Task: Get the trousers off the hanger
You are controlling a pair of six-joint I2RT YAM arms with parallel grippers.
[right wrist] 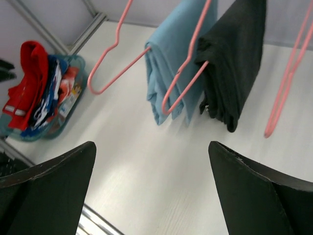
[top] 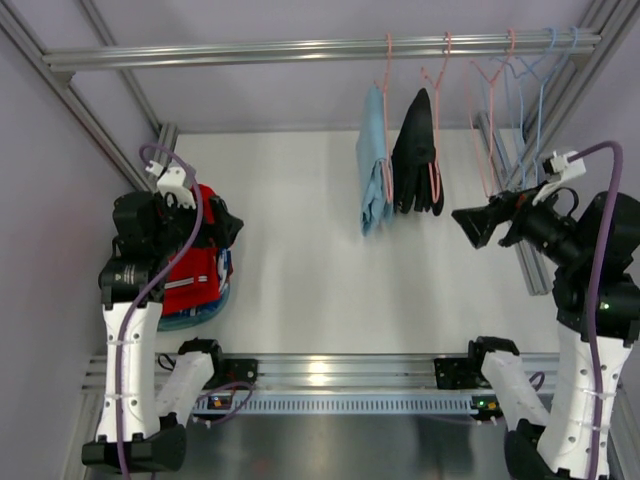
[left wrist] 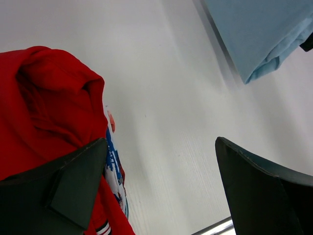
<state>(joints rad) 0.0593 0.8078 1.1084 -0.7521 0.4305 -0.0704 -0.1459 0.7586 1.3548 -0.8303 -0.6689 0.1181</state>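
The red trousers [top: 195, 265] lie crumpled on top of a pile of clothes at the left of the table, off any hanger; they also show in the left wrist view [left wrist: 44, 98] and the right wrist view [right wrist: 32, 73]. My left gripper [top: 218, 226] hovers just over them, open [left wrist: 161, 142], with the edge of the pile and white table between its fingers. An empty pink hanger [top: 490, 130] hangs on the rail at the right [right wrist: 286, 83]. My right gripper [top: 470, 225] stands open [right wrist: 151, 144] in the air just left of it and holds nothing.
A light blue garment [top: 375, 165] and a black garment [top: 418, 155] hang on two other pink hangers. Light blue wire hangers [top: 535, 90] crowd the rail's right end. A teal basket [top: 195, 320] holds the clothes pile. Frame posts stand at both sides.
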